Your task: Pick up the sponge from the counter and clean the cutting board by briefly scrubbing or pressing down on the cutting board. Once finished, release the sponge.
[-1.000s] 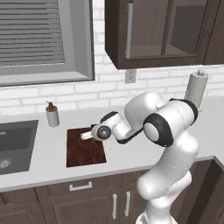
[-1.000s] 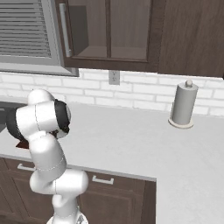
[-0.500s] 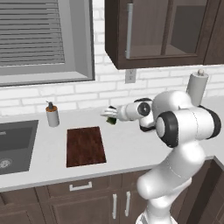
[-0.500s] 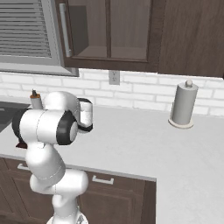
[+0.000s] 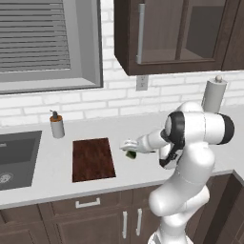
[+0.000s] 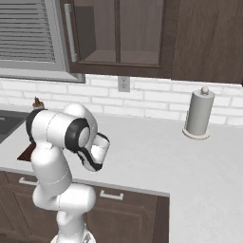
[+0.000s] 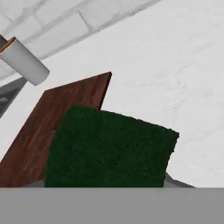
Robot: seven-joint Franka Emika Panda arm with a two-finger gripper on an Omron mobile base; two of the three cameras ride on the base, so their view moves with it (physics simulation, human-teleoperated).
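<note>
Pale grey counter [image 5: 143, 128] beneath; hand [image 5: 129, 148] clamped on dark green sponge [image 7: 109, 148] (green face toward the camera), held above the counter just right of the reddish-brown cutting board [image 5: 92, 158].

End effector moves down and toward the front, sponge in its grip

From near the back wall half a second ago, the end effector [image 5: 127, 147] now sits lower and nearer the front, just right of the cutting board [image 5: 93, 158] above the desk [image 5: 143, 133], holding the sponge [image 5: 130, 154] clear of the board it pressed earlier.
</note>
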